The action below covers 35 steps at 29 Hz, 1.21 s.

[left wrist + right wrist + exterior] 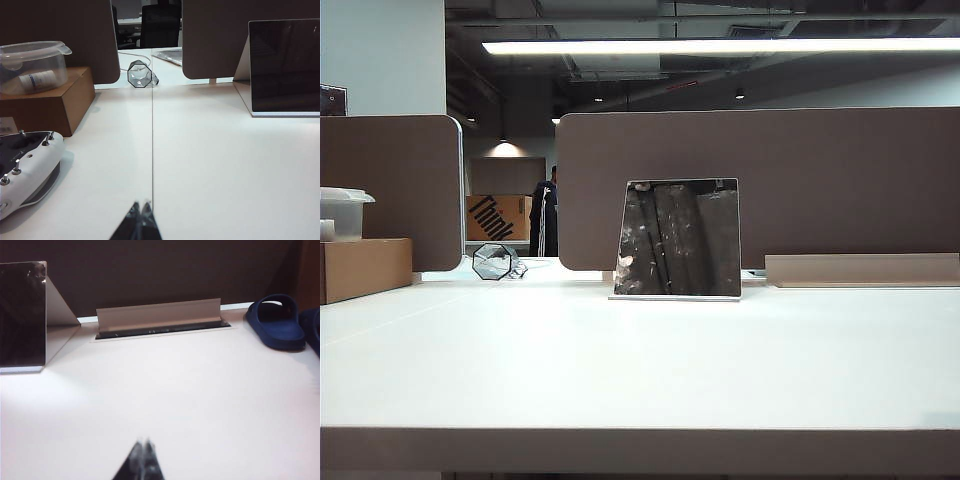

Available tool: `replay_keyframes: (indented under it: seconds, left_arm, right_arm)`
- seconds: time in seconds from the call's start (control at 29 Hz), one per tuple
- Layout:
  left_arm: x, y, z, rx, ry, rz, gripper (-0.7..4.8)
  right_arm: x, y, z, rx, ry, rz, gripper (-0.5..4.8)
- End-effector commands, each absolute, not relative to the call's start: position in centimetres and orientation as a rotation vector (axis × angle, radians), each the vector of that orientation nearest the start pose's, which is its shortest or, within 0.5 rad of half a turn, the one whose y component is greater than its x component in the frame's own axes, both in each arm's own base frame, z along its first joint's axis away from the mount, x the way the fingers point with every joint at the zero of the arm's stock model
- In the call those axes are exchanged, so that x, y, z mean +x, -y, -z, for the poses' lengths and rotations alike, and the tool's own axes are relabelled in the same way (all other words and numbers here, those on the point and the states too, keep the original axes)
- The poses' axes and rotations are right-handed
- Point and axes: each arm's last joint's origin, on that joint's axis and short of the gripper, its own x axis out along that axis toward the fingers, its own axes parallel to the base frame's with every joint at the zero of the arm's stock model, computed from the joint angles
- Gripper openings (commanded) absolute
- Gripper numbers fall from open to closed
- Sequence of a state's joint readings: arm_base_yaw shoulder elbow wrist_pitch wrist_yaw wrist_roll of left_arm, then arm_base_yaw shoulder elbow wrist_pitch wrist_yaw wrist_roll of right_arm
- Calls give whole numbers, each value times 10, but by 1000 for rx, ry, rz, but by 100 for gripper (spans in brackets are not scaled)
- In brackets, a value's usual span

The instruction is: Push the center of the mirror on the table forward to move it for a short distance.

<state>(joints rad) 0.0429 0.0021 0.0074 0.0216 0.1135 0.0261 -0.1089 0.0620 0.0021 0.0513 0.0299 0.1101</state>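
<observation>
While the mirror [678, 240] stands untouched mid-table [640, 380], leaning back on its white base, both grippers hover well above the table near the front edge with tips pressed together.

Mirror just in front of the brown partition [820, 180], dark face toward the exterior camera; nothing touches it. Octagonal glass piece [493, 261] at about 9 o'clock from the mirror, apart from it. Cardboard box [362, 268] farther out at 9 o'clock, clear lidded tub [342, 212] on top. Cable-tray flap [865, 268] at 3 o'clock from the mirror. Left gripper [140, 215] closed, empty, over bare table, well short of the mirror. Right gripper [142, 452] closed, empty, also well short. Blue slipper [277, 322] lies beyond the flap in the right wrist view. Grippers not visible in the exterior view.
</observation>
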Motion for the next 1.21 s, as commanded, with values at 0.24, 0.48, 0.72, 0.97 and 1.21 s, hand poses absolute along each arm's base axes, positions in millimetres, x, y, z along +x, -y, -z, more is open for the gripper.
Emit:
replay_keyframes:
  seconds: [0.24,0.48,0.72,0.97,1.21]
  left_arm:
    - [97,-1,-169,29,35,74,-5]
    - [97,-1,-169,29,35,74,-5]
    - [97,-1,-169,29,35,74,-5]
    - [97,-1,-169,29,35,74,-5]
    - [97,-1,-169,29,35,74,-5]
  right_arm:
    - [97,10,-171,103,89,111,-4]
    - [97,3,-174,86,108,44,-4]
    - [97,2,-174,85,107,31,-4]
    - [97,1,-174,74,107,27,-4]
    - [97,-1,-174,21,106,10,-4]
